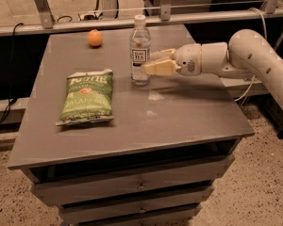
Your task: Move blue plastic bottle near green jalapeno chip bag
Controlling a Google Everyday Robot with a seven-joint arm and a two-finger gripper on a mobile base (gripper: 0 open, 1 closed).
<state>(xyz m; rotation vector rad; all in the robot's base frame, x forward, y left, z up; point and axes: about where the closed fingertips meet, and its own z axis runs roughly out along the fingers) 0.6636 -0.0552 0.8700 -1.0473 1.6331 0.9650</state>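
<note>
- Your green jalapeno chip bag [87,98] lies flat on the left half of the table [179,119]. Its long axis runs roughly 12 to 6 o'clock, with the white top band at the 12 o'clock end.
- On the bag you can read JALAPENO in white across the middle. The larger white lettering on the top band is not clear enough to read.
- At about 12 o'clock from the bag, near the far edge, sits a small orange fruit [95,37], well apart from the bag.
- Your blue plastic bottle [140,51] stands upright at about 2 o'clock from the bag, near it but not touching, white cap up and long axis vertical. Its dark-and-white label faces you and reads TEA.
- The gripper [149,62] comes in level from 3 o'clock. Its jaws are slightly open at the bottle's lower half, one finger in front and one behind.
- The white arm [254,55] runs off to the right.
</note>
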